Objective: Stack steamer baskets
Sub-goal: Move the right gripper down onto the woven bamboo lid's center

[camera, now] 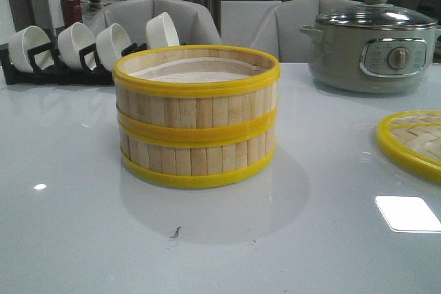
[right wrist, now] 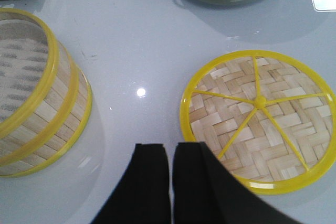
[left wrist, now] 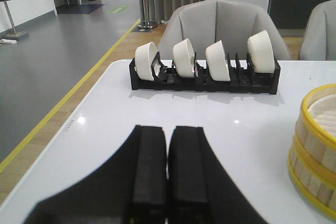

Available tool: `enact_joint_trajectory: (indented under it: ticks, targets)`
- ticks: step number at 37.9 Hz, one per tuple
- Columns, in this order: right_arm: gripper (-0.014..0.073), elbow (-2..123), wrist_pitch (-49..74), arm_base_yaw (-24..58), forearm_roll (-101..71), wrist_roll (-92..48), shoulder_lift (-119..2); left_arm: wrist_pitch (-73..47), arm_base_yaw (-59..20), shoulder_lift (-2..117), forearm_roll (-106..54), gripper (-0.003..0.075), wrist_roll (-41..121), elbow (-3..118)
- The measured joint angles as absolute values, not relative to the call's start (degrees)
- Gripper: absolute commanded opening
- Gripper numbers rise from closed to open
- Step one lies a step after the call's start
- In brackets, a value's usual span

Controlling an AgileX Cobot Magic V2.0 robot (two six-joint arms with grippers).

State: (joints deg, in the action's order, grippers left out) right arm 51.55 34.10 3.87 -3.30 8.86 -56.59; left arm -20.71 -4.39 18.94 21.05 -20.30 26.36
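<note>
The left gripper [left wrist: 167,169] fills the near edge of its wrist view, fingers pressed together on nothing, its base cut off. The right gripper [right wrist: 170,179] is partly open and empty, just beside the woven lid [right wrist: 258,120]. The steamer baskets [camera: 196,116] stand stacked mid-table; the paper liner is barely visible. The pot [camera: 372,45] is cropped at the frame edge.

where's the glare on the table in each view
Front view: a bright rectangular patch on the table near the woven lid. Left wrist view: faint spots ahead of the bowl rack. Right wrist view: a small spot between the stacked steamer baskets and lid.
</note>
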Motion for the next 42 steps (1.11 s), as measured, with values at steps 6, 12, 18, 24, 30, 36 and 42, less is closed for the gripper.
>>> enact_joint_trajectory:
  ticks: [6, 12, 18, 24, 30, 36, 42]
  targets:
    - [0.0143, 51.6, 35.9, 3.9, -6.0, 8.9, -56.6, -20.7, -4.4, 18.9, 21.1, 0.0087, -20.3, 26.4]
    - [0.0166, 51.6, 40.8, 3.9, -7.2, 8.9, -56.9, -20.7, -4.4, 18.9, 21.1, 0.0087, -20.3, 26.4]
    - [0.0313, 51.6, 42.9, 3.9, -7.2, 8.9, -57.2, -20.7, -4.4, 18.9, 21.1, 0.0087, -20.3, 26.4]
    - [0.0361, 51.8, 42.9, 3.9, -6.6, 8.9, -58.2, -20.7, -4.4, 18.9, 21.1, 0.0087, -20.3, 26.4]
    - [0.0361, 53.0, 42.8, 3.9, -4.1, 8.9, -63.5, -20.7, -4.4, 18.9, 21.1, 0.0087, -20.3, 26.4]
    - [0.0361, 57.2, 43.2, 1.5, -2.5, 8.9, -71.3, -20.7, -4.4, 18.9, 21.1, 0.0087, -20.3, 26.4]
    - [0.0361, 63.2, 43.9, -2.5, -2.0, 8.9, -79.6, -20.7, -4.4, 18.9, 21.1, 0.0087, -20.3, 26.4]
